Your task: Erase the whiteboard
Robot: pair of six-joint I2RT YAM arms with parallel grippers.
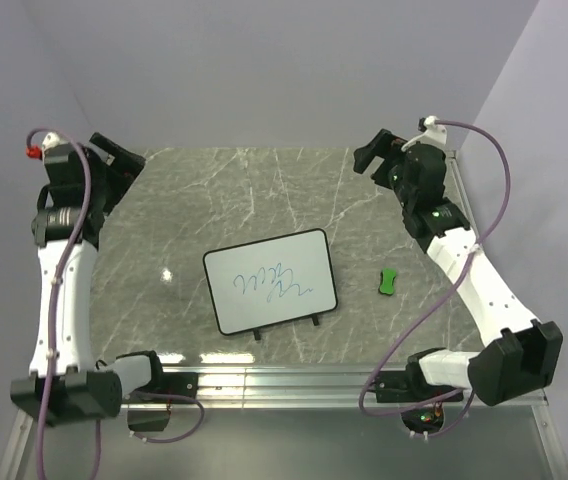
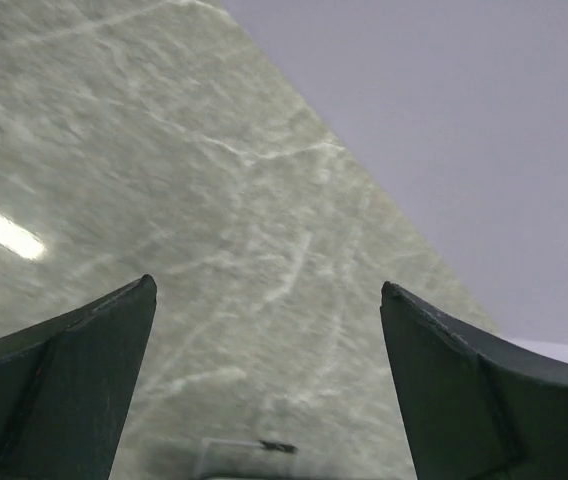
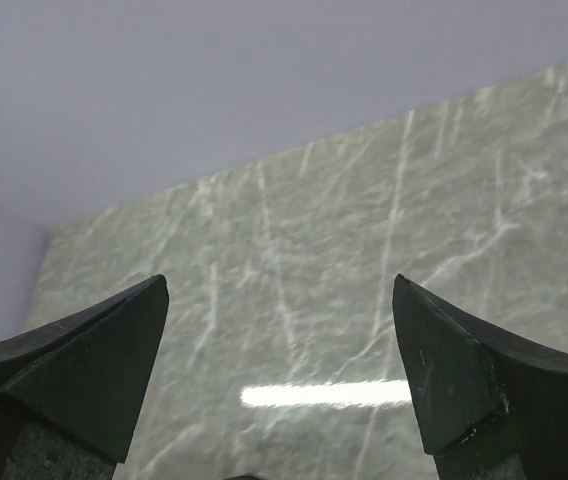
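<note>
Whiteboard (image 1: 270, 283): one, flat on the bench (image 1: 194, 200), near its middle and towards the near edge; turned slightly, its right end farther from the arm bases than its left; black frame, rounded corners; two black tabs (image 1: 257, 335) on the near long edge; blue scribbles (image 1: 276, 281) across the middle of its face.

Eraser (image 1: 388, 282): one, small, green; flat on the bench to the right of the whiteboard, apart from it.

Left tool (image 1: 116, 156): raised over the far left corner of the bench, well apart from the whiteboard; in the left wrist view the left tool (image 2: 269, 292) has its fingers (image 2: 74, 370) spread wide, only bench surface showing between them.

Right tool (image 1: 376, 152): raised over the far right part of the bench, well apart from whiteboard and eraser; in the right wrist view the right tool (image 3: 280, 287) has its fingers (image 3: 464, 380) likewise spread, bench and wall showing between them.

Bench: grey-green, marble-veined; pale walls on three sides.
</note>
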